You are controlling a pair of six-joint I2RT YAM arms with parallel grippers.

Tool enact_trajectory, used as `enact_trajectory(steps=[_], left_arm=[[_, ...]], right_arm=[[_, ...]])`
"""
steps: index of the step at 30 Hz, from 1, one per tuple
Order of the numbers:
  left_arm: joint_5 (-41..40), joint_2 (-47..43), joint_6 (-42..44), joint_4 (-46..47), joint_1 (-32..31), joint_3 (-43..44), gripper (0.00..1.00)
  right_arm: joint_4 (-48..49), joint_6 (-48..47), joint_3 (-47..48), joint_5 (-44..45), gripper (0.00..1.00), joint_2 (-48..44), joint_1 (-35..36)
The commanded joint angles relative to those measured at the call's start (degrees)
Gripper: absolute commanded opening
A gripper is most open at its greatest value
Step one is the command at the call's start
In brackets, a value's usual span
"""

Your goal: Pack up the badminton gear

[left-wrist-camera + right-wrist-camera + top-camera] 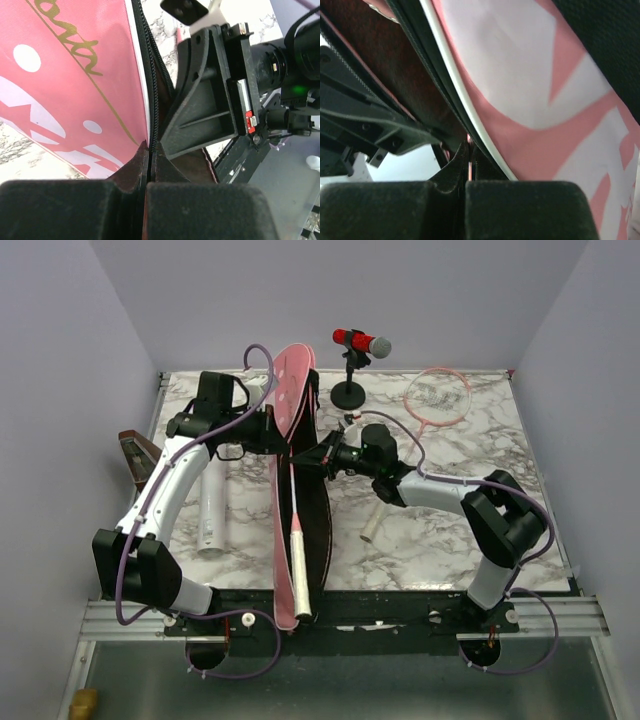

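1. The pink bag [285, 400] is laid along the 12–6 line of the marble table [450, 530], just left of centre. Its far end is raised at 12 o'clock and its near end reaches past the table's 6 o'clock edge.
2. The bag mouth is spread open at mid-length, and the dark lining is exposed.
3. The left gripper [278, 432] is pressed together on the bag's 9 o'clock lip. In the left wrist view, pink fabric is seen pinched between the pads, right beside the zipper [150, 75].
4. The right gripper [322, 454] is clamped on the thin shaft of the racket in the bag opening, close beside the left one. In the right wrist view, the racket shaft is seen nipped between its pads.
5. One racket [301, 575] is seen inside the open bag, white handle toward 6 o'clock and thin shaft toward 12. Its head is hidden by the bag.
6. The second racket [437, 398] is left on the table. Its pink hoop is at 1–2 o'clock, the shaft passes under the right arm, and the white handle end shows at about 4 o'clock, near the bag but apart from it.
7. The white tube [211, 515] is laid flat at 8 o'clock, roughly parallel to the bag and apart from it, partly covered by the left arm.
8. The microphone [360, 341] is stood on its black stand at 12 o'clock, just right of the bag's far end. The brown box [133, 448] is seen at 9 o'clock, at the table's edge.
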Motion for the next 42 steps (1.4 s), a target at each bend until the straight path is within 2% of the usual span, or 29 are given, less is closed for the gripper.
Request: enact_trajectory(steps=[1,10,15,27,29,38,42], left_arm=[[5.64,-1.90,0.39,-2.99,-1.68,1.24,0.00],[7.31,-1.64,1.61,-5.10,-2.38,2.29,0.00],[7.66,-1.38,1.97,-5.19,-2.38,1.68,0.00],[8.62,0.29,1.44,-5.01,-2.65,1.41,0.00],[8.63,0.47,1.44,-5.19,-2.65,1.76,0.00],[8.89,1.08,1.79,-5.37,-2.30,2.03,0.00],[9.68,1.96,0.91,-5.10,-1.33,2.03,0.00]], right_arm=[[-9.20,-11.31,4.59,4.34,0.01,-1.73,-0.44],[-15.35,-19.13,6.18,6.10,0.01,-3.14,-2.10],[-18.78,-24.05,4.95,10.66,0.04,-5.69,-2.46],[-19.75,-26.08,4.24,15.85,0.13,-3.41,0.44],[-19.84,-25.82,4.68,17.08,0.15,-2.71,1.32],[-24.05,-27.31,6.62,20.07,0.40,-3.49,3.25],[-26.25,-28.10,5.04,19.72,0.44,-6.74,3.34]])
